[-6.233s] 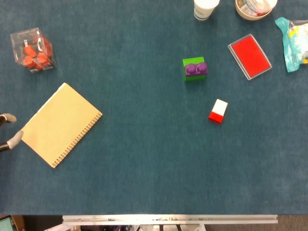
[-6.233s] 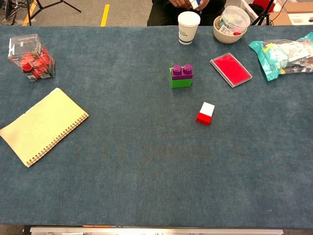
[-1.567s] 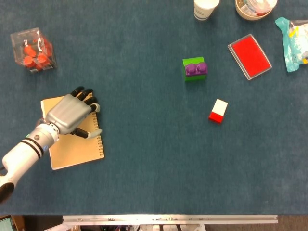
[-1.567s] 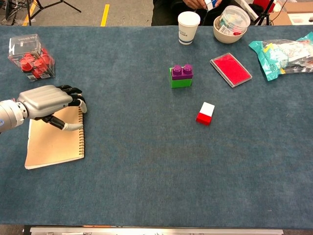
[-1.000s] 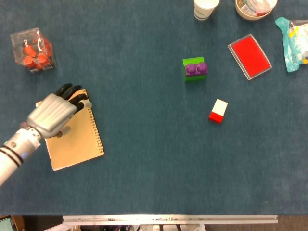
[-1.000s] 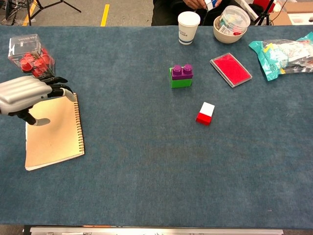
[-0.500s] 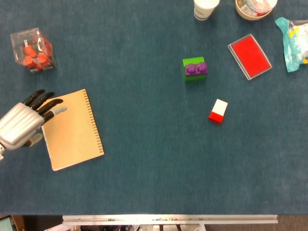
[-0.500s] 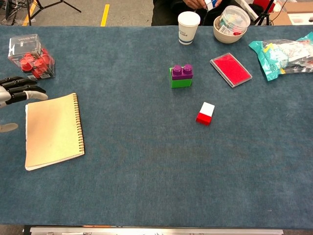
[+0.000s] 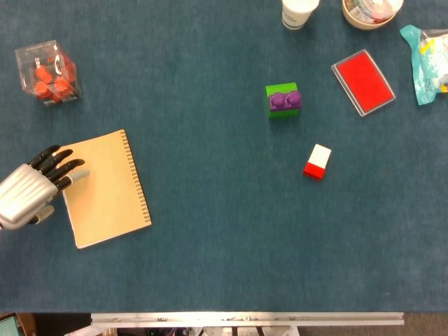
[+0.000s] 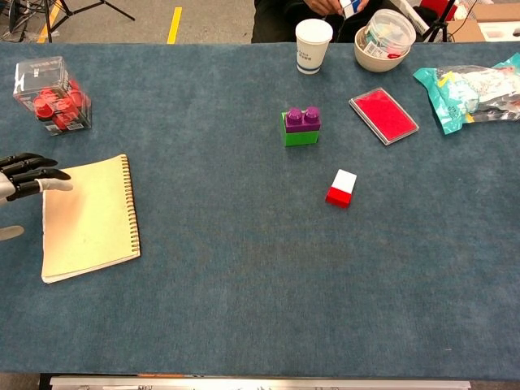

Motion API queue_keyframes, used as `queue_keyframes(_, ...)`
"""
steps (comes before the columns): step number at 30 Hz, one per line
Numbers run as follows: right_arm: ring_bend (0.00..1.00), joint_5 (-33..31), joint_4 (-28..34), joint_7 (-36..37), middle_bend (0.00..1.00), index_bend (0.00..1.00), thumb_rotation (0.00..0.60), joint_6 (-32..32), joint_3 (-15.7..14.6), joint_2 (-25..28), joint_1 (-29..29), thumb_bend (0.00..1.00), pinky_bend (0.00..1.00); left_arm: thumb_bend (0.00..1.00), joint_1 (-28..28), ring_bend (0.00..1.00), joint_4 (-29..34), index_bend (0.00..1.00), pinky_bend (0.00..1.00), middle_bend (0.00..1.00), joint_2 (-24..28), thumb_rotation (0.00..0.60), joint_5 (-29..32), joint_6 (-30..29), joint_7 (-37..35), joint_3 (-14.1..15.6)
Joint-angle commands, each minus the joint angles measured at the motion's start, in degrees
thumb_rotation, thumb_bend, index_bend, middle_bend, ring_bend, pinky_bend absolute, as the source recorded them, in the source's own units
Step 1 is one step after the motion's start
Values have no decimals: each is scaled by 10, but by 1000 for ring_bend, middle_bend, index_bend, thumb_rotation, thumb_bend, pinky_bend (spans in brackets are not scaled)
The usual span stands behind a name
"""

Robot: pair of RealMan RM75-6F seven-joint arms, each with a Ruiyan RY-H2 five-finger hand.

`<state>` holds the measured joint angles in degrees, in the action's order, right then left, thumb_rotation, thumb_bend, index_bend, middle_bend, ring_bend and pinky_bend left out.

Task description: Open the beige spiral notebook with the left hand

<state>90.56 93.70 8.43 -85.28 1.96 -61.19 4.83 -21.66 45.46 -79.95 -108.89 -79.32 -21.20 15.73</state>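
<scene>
The left hand (image 9: 28, 190), fingers (image 9: 61, 166) spread and empty, sits at the closed beige spiral notebook's (image 9: 105, 187) free edge, opposite the coil, probably to lift the cover.

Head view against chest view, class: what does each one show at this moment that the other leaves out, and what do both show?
Only the head view shows the back of the left hand. Only the chest view shows the whole paper cup, the whole bowl, and a person beyond the table's far edge. Both show the closed beige spiral notebook, the clear box of red pieces, the green and purple block and the red pad.
</scene>
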Motion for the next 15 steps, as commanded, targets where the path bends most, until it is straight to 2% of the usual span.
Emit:
queue_keyframes(1, 211, 0, 2, -2, 300, 309, 600, 0, 0, 0, 0, 392, 291, 240, 8, 28, -28, 134, 69, 113, -18, 600, 5, -2, -19, 3)
queue_keyframes(15, 211, 0, 12, -17, 300, 309, 600, 0, -1, 0, 0, 393, 291, 240, 13, 28, -88, 134, 69, 113, -58, 600, 7, -3, -50, 11)
